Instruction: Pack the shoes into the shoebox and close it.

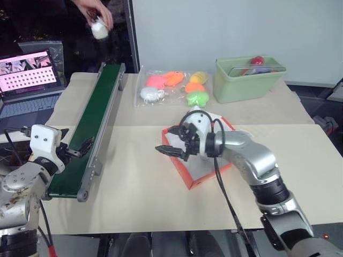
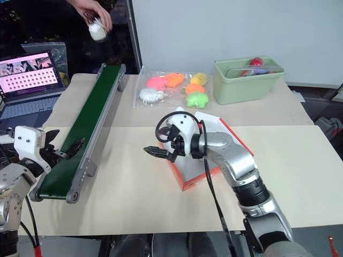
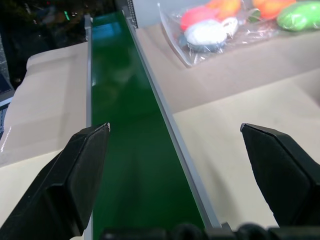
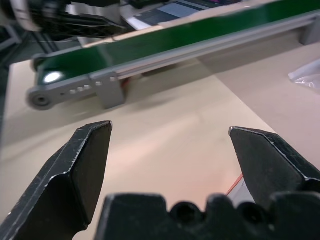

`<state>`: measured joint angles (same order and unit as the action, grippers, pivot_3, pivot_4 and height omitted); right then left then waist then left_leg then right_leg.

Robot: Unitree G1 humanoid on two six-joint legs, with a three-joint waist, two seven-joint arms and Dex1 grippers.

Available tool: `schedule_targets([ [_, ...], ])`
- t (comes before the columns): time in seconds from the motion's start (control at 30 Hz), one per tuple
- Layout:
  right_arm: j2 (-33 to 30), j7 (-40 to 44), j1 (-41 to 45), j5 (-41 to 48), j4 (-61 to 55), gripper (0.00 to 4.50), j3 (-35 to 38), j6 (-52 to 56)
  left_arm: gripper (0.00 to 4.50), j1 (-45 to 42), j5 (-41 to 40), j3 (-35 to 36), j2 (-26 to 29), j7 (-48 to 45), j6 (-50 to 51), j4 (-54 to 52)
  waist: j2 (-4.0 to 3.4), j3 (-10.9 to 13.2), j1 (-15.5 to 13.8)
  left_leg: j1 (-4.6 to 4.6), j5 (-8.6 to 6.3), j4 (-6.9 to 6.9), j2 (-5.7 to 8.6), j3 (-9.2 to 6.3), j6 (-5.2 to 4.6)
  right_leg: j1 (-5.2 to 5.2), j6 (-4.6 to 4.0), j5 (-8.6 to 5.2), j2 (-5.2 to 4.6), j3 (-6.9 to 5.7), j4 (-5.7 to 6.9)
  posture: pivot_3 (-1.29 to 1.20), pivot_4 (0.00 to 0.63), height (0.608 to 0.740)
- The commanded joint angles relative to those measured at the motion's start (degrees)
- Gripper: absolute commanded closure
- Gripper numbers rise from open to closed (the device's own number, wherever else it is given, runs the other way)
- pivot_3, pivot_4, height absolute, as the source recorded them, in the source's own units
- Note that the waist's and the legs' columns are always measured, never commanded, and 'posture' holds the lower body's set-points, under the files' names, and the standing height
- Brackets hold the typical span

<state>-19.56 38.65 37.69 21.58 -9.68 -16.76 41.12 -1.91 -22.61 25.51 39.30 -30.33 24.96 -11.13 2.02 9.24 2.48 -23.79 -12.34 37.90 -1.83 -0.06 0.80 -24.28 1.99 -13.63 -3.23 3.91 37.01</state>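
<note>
Meanwhile, hand (image 1: 92,12) bringing shoe (image 1: 99,29) above belt (image 1: 91,128); left gripper (image 1: 79,148) spread empty at belt end, ready to catch; right gripper (image 2: 159,152) gaping, empty, over shoebox (image 2: 206,160).

Shoebox (image 1: 199,170) interior behind right hand (image 1: 170,144)

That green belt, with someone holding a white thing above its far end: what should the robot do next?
Probably wait, keeping its open left hand at the belt's near end: the white thing is in the person's hand, not on the belt yet.
</note>
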Motion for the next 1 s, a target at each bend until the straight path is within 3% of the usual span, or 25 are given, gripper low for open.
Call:
schedule_targets([
  [0.03, 1.29, -1.39, 0.95, -1.96, -0.73, 0.06, 0.48, -2.31, 0.0, 0.11, -0.23, 2.01, 1.21, -0.11, 0.2, -1.06, 0.0, 0.0, -0.01, -0.01, 0.0, 0.0, 0.0, 0.0, 0.0, 0.0, 0.0, 0.0, 0.0, 0.0, -0.01, 0.0, 0.15, 0.729],
  [1.0, 2.84, -4.45, -0.75, -2.54, -3.76, 0.06, 2.47, -0.21, 0.0, -5.8, 4.62, -3.47, -0.21, 1.36, -0.03, 6.25, 0.0, 0.0, 0.1, -0.01, 0.0, -0.01, -0.01, 0.0, 0.0, -0.02, 0.0, 0.0, 0.0, 0.0, 0.01, 0.0, 0.15, 0.729],
])
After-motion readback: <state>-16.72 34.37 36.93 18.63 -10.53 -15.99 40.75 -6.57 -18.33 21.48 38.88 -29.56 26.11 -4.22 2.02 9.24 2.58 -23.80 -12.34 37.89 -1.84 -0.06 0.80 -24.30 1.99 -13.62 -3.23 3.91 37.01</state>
